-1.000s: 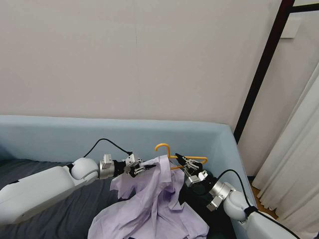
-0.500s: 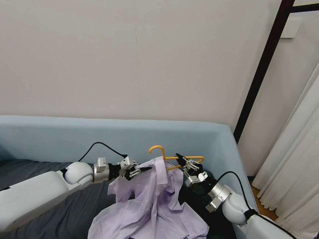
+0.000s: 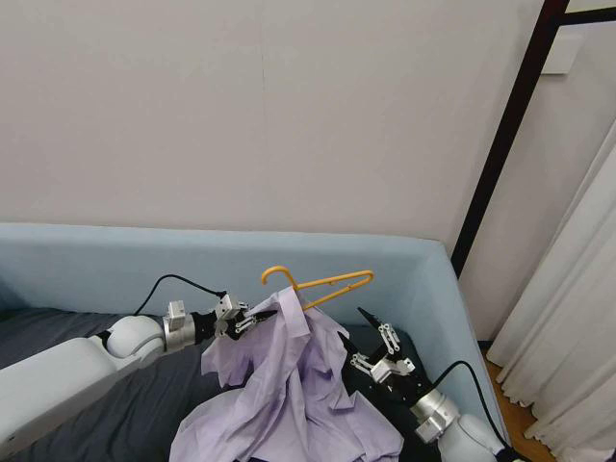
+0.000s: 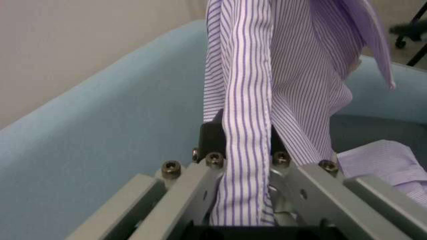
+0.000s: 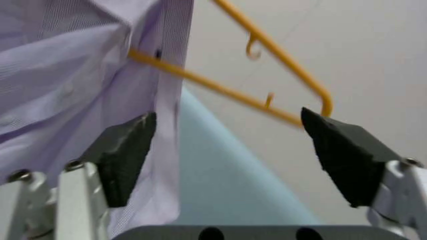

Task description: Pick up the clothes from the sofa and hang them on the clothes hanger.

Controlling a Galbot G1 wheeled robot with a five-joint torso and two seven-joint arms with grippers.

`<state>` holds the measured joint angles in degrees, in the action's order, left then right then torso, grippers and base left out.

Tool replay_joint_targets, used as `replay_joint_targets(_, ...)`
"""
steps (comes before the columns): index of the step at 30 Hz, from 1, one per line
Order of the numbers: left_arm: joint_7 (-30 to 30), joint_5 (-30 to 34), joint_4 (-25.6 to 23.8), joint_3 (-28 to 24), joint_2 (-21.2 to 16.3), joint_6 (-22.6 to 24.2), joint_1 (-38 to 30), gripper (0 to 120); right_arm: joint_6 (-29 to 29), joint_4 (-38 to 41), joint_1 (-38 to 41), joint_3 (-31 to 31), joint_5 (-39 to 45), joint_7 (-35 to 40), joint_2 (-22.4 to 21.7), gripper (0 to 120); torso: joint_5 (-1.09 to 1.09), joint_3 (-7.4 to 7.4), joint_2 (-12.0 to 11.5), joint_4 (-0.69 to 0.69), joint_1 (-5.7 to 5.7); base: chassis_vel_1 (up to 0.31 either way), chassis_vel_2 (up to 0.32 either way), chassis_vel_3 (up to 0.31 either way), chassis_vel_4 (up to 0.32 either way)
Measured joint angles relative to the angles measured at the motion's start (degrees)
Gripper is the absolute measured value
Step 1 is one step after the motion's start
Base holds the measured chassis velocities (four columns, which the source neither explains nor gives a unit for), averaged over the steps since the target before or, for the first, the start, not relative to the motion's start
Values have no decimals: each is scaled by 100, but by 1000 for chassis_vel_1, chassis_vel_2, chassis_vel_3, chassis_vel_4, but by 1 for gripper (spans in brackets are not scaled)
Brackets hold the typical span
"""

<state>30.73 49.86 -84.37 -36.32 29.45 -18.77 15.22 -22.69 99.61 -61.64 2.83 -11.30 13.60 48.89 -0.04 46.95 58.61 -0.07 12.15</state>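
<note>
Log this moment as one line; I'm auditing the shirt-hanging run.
left gripper: shut on striped shirt | right gripper: open, apart from orange hanger | hanger: one end inside shirt

Raised at one fold, lilac pinstriped cotton shirt (image 3: 289, 385) hung crumpled, lower part heaped on dark seat of pale blue sofa (image 3: 96, 255), near its right end. Striped front edge sat clamped in left gripper (image 3: 252, 320). Above it, thin orange plastic hanger (image 3: 327, 281) stood tilted, hook toward left, one arm tucked into fabric, other end bare before backrest.
</note>
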Motion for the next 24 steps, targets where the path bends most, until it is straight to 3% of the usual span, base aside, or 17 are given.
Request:
replay_joint_targets(1,11,-13,-29,131,-46,-19,130,1,135,22,-119,34,332,-59,-23,93,-2,0,0,0,0,0,0,0,0)
replay_joint_targets(7,2,-26,-190,367,-227,-116,464,1,613,45,-284,175,1628,-341,-50,100,-1,0,0,-1,0,0,0,0,0)
replay_joint_targets(11,2,-94,-363,459,-439,-188,711,1,1192,83,-138,380,3702,-807,-16,100,-2,0,0,2,0,0,0,0,0)
replay_joint_targets(12,2,-94,-363,459,-439,-188,711,1,1192,83,-138,380,3702,-807,-16,100,-2,0,0,2,0,0,0,0,0)
replay_joint_targets(15,-2,-124,-445,476,-514,-212,721,1,1722,84,141,544,5179,-954,151,100,-1,1,0,-1,0,0,0,0,0)
replay_joint_targets(16,-2,-124,-445,476,-514,-212,721,1,1722,84,141,544,5179,-954,151,100,-1,1,0,-1,0,0,0,0,0)
replay_joint_targets(18,8,-128,-480,476,-582,-249,709,1,2055,-59,384,635,5997,-1021,319,100,-1,1,0,0,0,0,0,0,0)
replay_joint_targets(24,30,-165,-579,470,-640,-274,726,1,2429,-511,724,872,6527,-1048,656,100,-1,1,0,0,0,0,0,0,0)
